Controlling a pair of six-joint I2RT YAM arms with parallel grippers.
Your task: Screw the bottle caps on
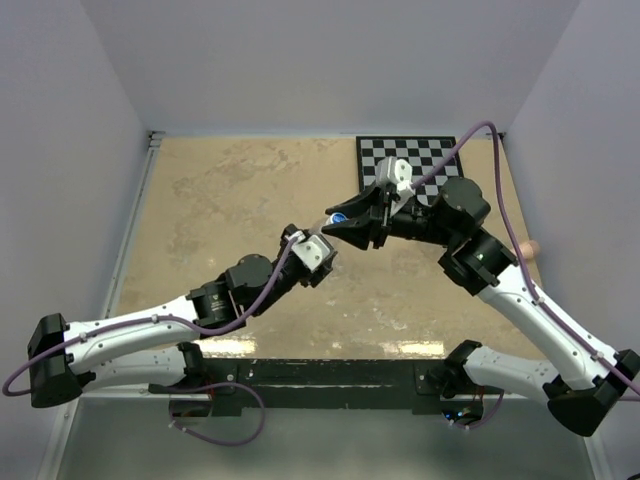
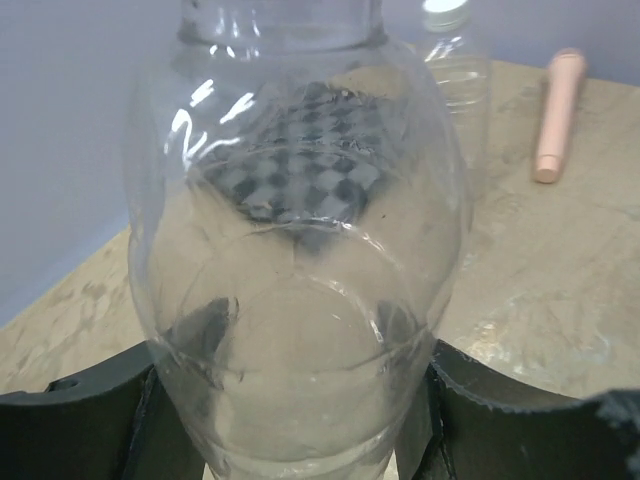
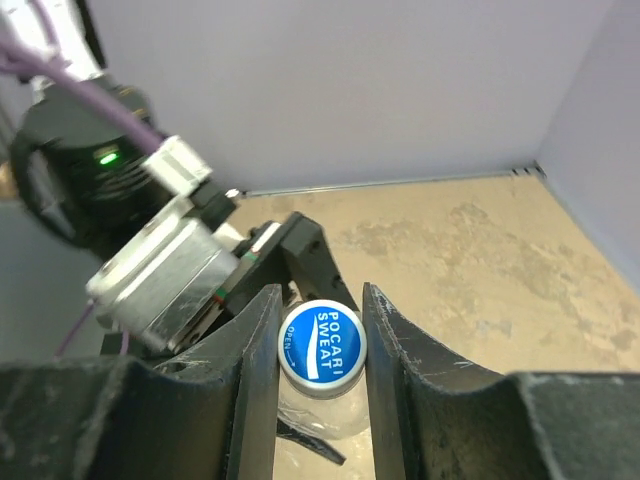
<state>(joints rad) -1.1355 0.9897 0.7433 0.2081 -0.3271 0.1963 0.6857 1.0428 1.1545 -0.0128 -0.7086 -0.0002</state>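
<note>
Right pincer (image 3: pixel 320 335) is closed snug on the round blue plastic cap (image 3: pixel 322 347), low centre of its wrist view, seemingly sitting on the neck of the clear plastic bottle (image 2: pixel 300 260) that the left pincer (image 2: pixel 300 435) clamps.

We note a tan, mottled tabletop (image 1: pixel 230 190), boxed in by pale lavender walls (image 1: pixel 300 60). A black-and-white checkerboard (image 1: pixel 432 152) lies flat at the far edge, right of centre (part of it is covered from above). A pinkish stick (image 2: pixel 557 115) lies on the tabletop further right, near the right wall.
</note>
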